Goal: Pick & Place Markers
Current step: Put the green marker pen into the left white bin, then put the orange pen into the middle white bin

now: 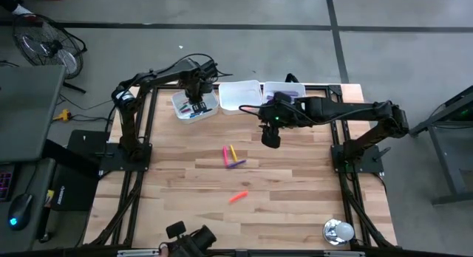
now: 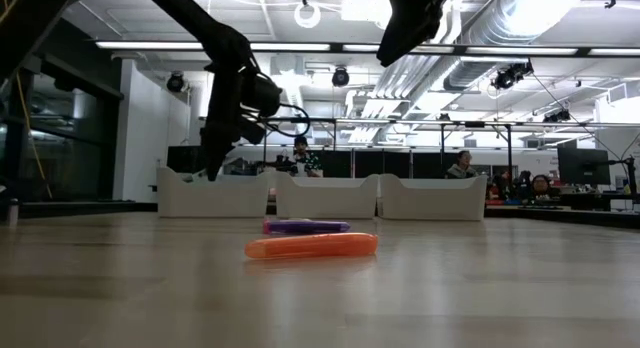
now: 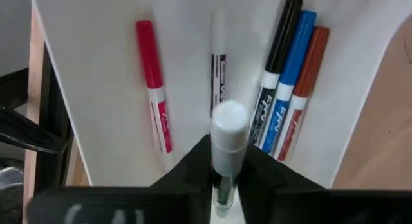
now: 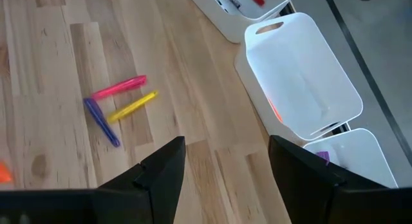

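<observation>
One white-capped marker [image 3: 228,137] — barrel half-hidden

I see pink [image 1: 225,154], yellow [image 1: 233,151], purple [image 1: 236,164] and orange [image 1: 237,197] markers lying loose mid-worktop; red [image 3: 154,84], black [image 3: 277,53] and blue [image 3: 293,63] ones lie flat in a tray.

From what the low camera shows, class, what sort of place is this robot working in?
Probably a large open-plan lab or workshop: exposed ceiling ducts and strip lights overhead, people seated at desks behind the white trays, a bare concrete floor around the table.
</observation>
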Tool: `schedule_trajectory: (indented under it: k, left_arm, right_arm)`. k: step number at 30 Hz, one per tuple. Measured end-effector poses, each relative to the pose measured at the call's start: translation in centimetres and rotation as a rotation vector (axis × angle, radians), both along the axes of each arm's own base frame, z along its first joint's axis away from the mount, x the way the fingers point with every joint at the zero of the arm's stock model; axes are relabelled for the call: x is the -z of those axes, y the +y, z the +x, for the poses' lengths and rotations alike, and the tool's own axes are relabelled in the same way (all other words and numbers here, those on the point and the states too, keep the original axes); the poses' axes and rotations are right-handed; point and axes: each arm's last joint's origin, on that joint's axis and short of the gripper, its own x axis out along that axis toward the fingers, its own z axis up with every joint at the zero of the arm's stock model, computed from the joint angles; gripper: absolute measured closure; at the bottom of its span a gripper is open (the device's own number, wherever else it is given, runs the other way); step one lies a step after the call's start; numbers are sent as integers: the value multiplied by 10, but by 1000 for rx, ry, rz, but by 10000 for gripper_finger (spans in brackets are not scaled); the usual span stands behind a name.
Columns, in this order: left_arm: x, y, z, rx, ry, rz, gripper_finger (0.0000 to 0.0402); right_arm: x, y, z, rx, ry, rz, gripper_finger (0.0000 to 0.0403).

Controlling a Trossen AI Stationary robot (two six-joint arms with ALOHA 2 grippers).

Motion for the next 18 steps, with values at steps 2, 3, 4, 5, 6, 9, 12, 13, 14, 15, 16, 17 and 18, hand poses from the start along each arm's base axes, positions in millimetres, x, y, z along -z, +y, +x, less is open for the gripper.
schedule_trajectory:
  k: [2,3,4,5,6,9,12,13,14,15,16,17,18]
  left_arm:
    - [0,-1,-1,0,7,-5,327]
    - [0,-1,-1,0,12,-9,317]
    - [0,-1,-2,0,17,-13,308]
    - [0,-2,-2,0,21,-13,302]
    - [0,-2,-1,1,20,-12,298]
    - [0,-3,1,4,20,-7,291]
    - [0,-7,3,15,27,-4,289]
    - [-1,-8,3,18,36,-1,289]
    - [-2,-10,3,22,38,1,288]
    - [-4,-12,3,27,46,2,288]
    - [-5,-13,2,29,59,8,288]
    - [-6,-16,4,37,68,12,288]
    - [-6,-17,4,42,75,16,288]
  right_arm:
    - [0,0,0,0,0,0,191]
    - [0,0,0,0,0,0,191]
    - [0,0,0,0,0,0,192]
    - [0,0,0,0,0,0,192]
    - [0,0,0,0,0,0,191]
    - [0,0,0,-1,0,0,190]
    - [0,0,0,-1,0,0,191]
    - [0,0,0,-1,0,0,192]
    - [0,0,0,-1,0,0,192]
    - [0,0,0,-1,0,0,191]
    - [0,0,0,-1,0,0,191]
    - [0,0,0,-1,0,0,190]
    - [0,0,0,1,-1,1,190]
